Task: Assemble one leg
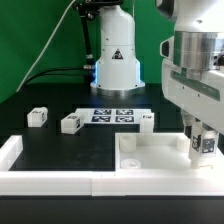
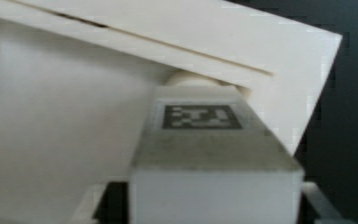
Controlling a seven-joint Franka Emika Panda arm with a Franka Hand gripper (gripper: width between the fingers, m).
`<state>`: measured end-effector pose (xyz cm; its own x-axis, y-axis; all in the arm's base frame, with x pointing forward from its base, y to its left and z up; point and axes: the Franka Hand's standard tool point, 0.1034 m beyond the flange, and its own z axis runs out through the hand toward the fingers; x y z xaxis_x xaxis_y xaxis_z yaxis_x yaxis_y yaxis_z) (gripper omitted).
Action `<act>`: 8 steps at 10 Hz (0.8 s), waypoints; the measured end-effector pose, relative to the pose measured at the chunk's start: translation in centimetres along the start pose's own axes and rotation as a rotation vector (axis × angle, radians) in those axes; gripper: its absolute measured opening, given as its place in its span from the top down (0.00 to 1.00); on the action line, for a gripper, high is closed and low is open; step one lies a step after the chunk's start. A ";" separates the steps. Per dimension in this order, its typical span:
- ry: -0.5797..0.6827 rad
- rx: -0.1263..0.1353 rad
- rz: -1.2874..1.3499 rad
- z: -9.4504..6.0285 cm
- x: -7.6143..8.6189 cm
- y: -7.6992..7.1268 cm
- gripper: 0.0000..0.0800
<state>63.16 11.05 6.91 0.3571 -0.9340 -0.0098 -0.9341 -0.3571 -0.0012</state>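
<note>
Here's the arm, and we start at the base column (image 1: 115,62): white, glossy and rounded, narrowing towards its top. On its front we pick out a warning triangle (image 1: 115,57), dark-edged, too small for us to read. A blue light (image 1: 94,68) glows low on its side, towards the exterior view's left. A thin black cable (image 1: 60,33) curves away behind it. Up close on the exterior view's right we get the wrist housing (image 1: 195,70), a big pale drum, white shading to grey, with darker seams between its sections. Below it sits the gripper (image 1: 201,150), light grey in the body. Its fingers (image 2: 98,205) show only as dark, blurred slivers in the wrist view.
</note>
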 end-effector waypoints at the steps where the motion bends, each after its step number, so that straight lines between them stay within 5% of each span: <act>1: 0.001 0.005 -0.005 0.0 -0.2 -0.1 0.42; 2: 0.006 0.019 -0.035 0.0 -0.7 -0.4 0.24; 3: 0.010 0.025 -0.157 0.1 -1.0 -0.5 0.20; 8: 0.019 0.031 -0.806 -0.1 -1.2 -0.6 0.19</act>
<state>63.35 12.38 7.06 0.9206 -0.3898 0.0228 -0.3891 -0.9207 -0.0284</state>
